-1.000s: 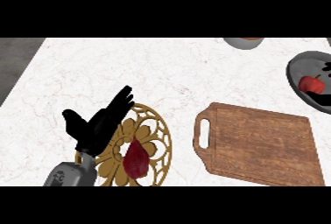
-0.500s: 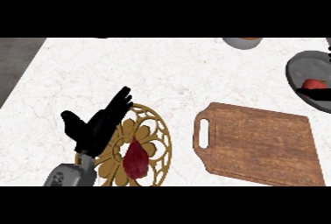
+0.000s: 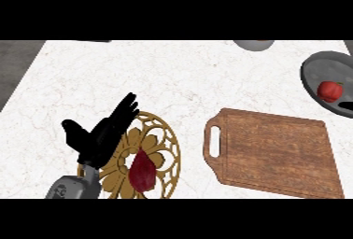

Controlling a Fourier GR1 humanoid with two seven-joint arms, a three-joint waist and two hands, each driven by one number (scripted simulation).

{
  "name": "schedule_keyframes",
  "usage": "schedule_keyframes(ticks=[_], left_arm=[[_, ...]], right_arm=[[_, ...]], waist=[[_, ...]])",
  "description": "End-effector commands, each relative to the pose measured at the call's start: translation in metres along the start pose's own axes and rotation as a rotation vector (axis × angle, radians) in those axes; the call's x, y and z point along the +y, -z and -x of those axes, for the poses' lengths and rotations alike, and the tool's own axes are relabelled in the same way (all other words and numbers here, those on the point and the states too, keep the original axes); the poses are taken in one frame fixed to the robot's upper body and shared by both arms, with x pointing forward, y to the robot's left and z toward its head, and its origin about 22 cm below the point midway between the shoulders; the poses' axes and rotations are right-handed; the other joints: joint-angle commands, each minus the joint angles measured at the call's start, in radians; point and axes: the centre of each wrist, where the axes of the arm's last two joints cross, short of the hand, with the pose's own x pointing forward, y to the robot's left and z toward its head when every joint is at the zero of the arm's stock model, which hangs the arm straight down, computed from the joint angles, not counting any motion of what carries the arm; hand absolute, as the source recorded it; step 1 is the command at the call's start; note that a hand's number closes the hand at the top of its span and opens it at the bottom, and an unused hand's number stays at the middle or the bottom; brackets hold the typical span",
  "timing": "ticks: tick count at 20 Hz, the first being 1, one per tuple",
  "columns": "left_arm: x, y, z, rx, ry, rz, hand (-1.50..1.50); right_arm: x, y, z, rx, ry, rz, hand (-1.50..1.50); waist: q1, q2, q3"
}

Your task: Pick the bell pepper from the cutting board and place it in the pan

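Observation:
The red bell pepper (image 3: 330, 90) lies inside the grey pan (image 3: 318, 74) at the right edge of the head view. The wooden cutting board (image 3: 276, 151) with a handle slot sits at the lower right and carries nothing. My left hand (image 3: 103, 134) rests open at the lower left, fingers straight and pointing up-right, over the left rim of a gold plate. It holds nothing. Only a black finger of my right hand shows, at the right edge over the pan.
A gold patterned plate (image 3: 163, 149) holds a dark red piece of food (image 3: 143, 171) beside my left hand. A grey bowl (image 3: 253, 44) is cut off at the top edge. The counter's left edge runs diagonally at the far left.
The view has shifted slightly, so the pan and pepper sit a little further left. My left hand has not moved.

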Motion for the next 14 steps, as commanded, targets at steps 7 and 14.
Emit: schedule_keyframes(ticks=[7,14], left_arm=[[0.003,-0.006,-0.002,-0.003,-0.001,-0.022,0.0],[0.01,-0.006,0.005,0.016,0.001,-0.012,0.0]], right_arm=[[-0.061,-0.032,0.006,-0.019,0.149,-0.183,-1.5],[-0.074,-0.041,0.006,-0.004,0.155,-0.213,-1.5]], waist=[[-0.017,-0.011,0.002],[-0.022,-0.005,0.003]])
